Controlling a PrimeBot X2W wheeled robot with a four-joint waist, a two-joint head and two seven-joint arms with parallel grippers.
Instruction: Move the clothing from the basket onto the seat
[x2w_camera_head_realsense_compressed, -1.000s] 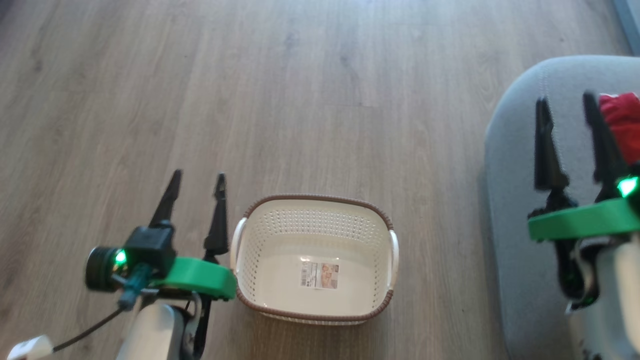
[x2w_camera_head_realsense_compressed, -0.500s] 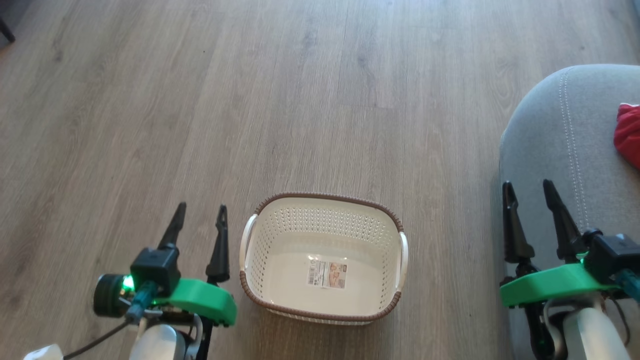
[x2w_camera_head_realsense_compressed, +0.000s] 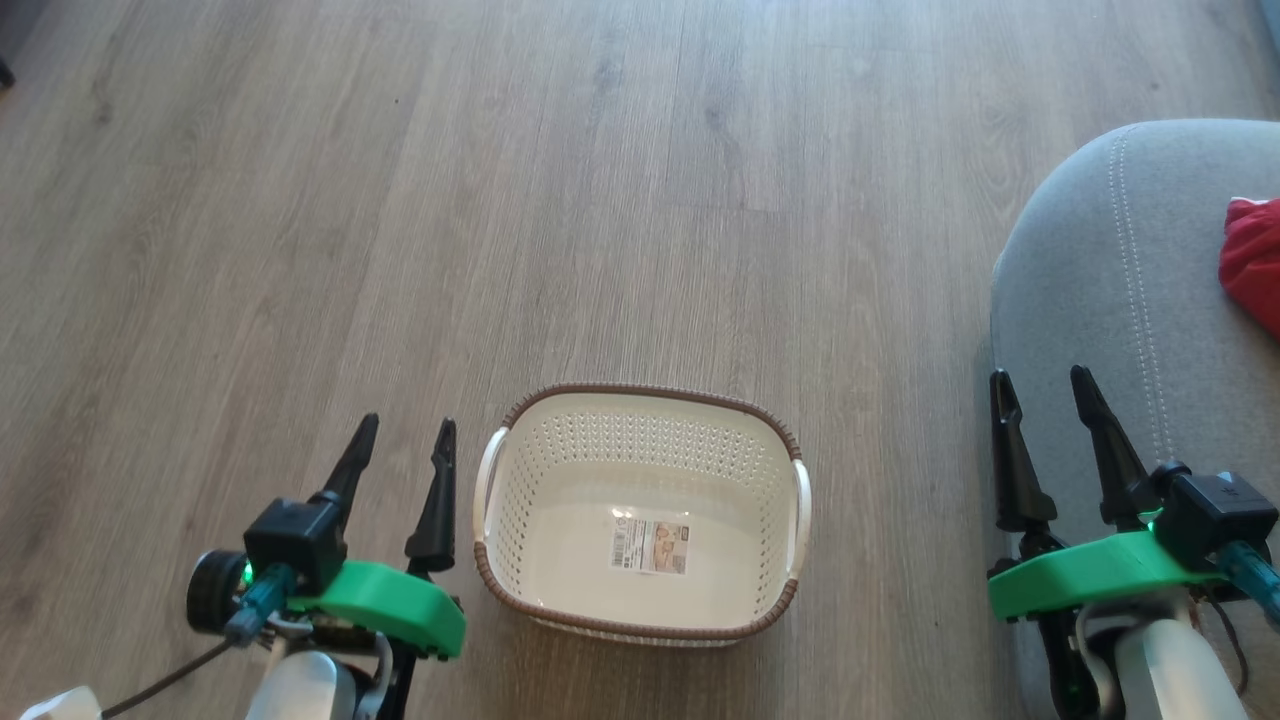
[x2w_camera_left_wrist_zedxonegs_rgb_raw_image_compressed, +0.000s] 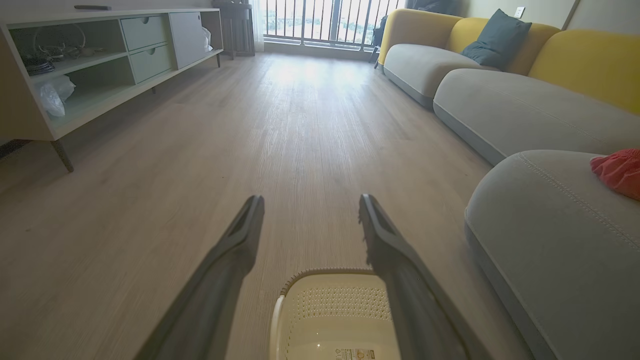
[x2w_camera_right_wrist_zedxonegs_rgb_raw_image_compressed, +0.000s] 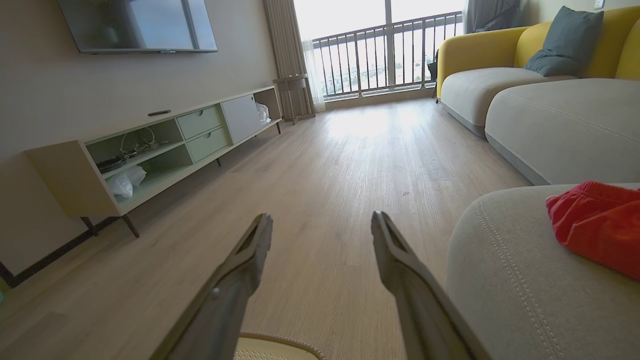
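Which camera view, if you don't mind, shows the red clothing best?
The right wrist view: the clothing lies large and near on the seat. The head view catches just a red piece cut by its right edge; the left wrist view shows it smaller, also cut off.

Head looks down; low wrist views share basket (x2w_camera_head_realsense_compressed: 640, 445)

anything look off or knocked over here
Nothing stands out. The basket sits upright on the floor holding only its label, the clothing lies on the seat, and the left pincer and right pincer are open and empty.
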